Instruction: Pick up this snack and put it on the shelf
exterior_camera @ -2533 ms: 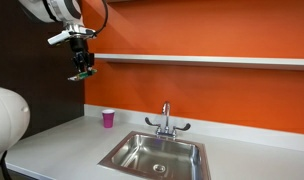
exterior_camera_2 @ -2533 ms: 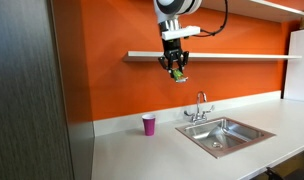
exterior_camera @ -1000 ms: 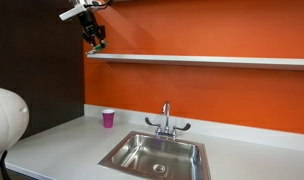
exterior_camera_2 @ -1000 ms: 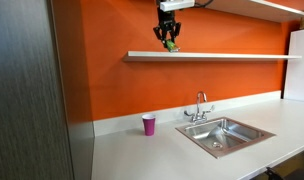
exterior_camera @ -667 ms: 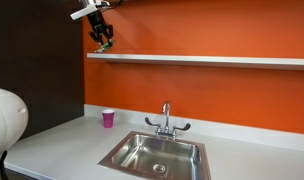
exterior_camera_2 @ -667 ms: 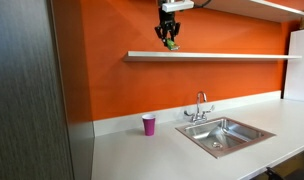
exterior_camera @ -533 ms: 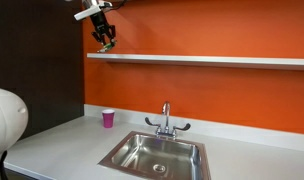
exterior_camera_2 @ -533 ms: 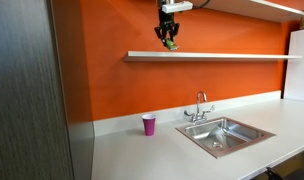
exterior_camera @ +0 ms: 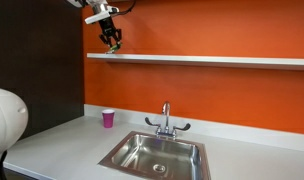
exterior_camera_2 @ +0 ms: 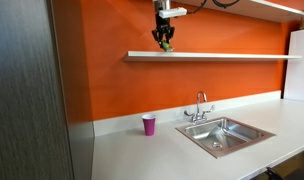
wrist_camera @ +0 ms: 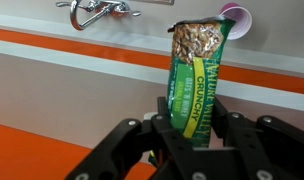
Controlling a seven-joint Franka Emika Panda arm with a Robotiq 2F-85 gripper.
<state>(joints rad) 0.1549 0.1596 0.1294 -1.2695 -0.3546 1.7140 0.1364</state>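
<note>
The orange wall (exterior_camera: 212,30) backs a pale worktop (exterior_camera: 52,140) with a sink (exterior_camera: 157,153). Both exterior views put the claw (exterior_camera_2: 164,38) up over one end of the shelf (exterior_camera_2: 222,56). There the snack (exterior_camera: 113,44) is only a dark-green scrap hanging just above the shelf; whether it touches, I can't tell. Only the wrist view shows the grip: fingers (wrist_camera: 224,125) pinching the green snack's sides, with the tap (wrist_camera: 97,10) and pink cup (wrist_camera: 235,20) beyond.

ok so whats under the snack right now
The shelf lies just below the snack, which the gripper holds. Far lower are the countertop, faucet and pink cup. The snack covers the spot beneath it, so contact cannot be told.
</note>
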